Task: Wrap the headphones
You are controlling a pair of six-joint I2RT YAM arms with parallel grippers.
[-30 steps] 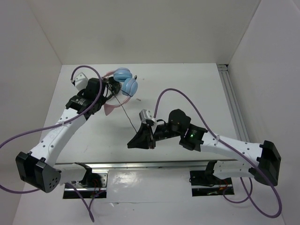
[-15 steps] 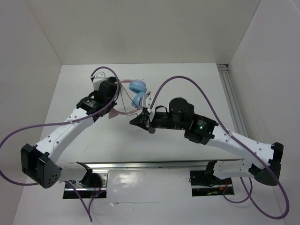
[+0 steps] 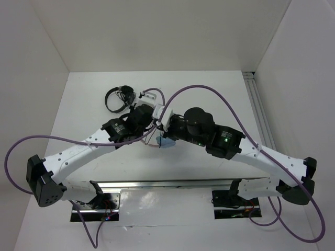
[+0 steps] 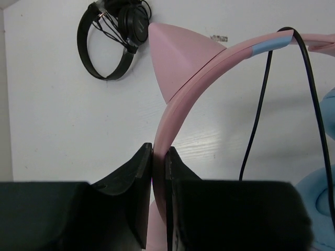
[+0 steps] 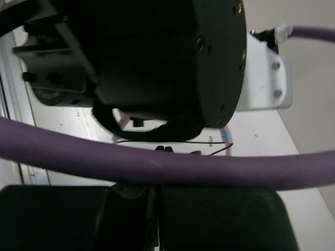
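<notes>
The headphones (image 4: 175,57) hang in the air, nearer the arm bases than the black headphones (image 3: 118,97) and to their right, over the white table (image 3: 220,94). From above almost all of them is hidden under the two wrists, and only a piece of a light-blue ear cup (image 3: 166,142), a bit of the pink band and some of the black cable show below where the arms meet.

The left gripper (image 4: 158,151) is closed tight on the pink headband (image 4: 175,107), one finger on each face of the band. From the grip the band curves up and to the right, with a cat ear pointing toward the black headphones. The thin black cable (image 4: 259,104) runs over the band's blue part and hangs down in two strands beside the ear cup.

The right gripper (image 5: 163,150) sits right against the left one, on the side away from the black headphones. Its fingers are pressed together. A thin black line passes by their tips, but it cannot be told whether the cable is nipped there, because the left arm's dark housing (image 5: 157,63) and a purple hose (image 5: 220,170) block most of that view.
</notes>
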